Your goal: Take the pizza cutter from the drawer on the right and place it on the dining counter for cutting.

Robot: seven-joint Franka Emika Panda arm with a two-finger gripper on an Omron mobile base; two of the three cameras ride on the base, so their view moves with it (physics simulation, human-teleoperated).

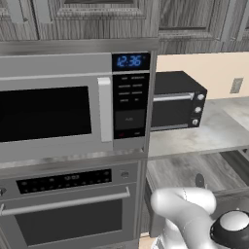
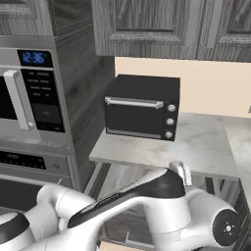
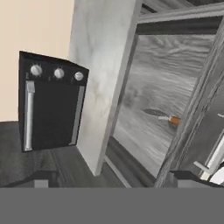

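Below the grey bench (image 2: 196,147) that carries the black toaster oven (image 2: 142,112), the drawer (image 3: 162,100) stands pulled out so its inside is reachable. The pizza cutter (image 3: 162,116) lies flat on the drawer's grey floor, wheel dark, brown handle end toward the front. The fingers (image 3: 43,178) stand wide apart and empty, well short of it, likely readying a reach down.
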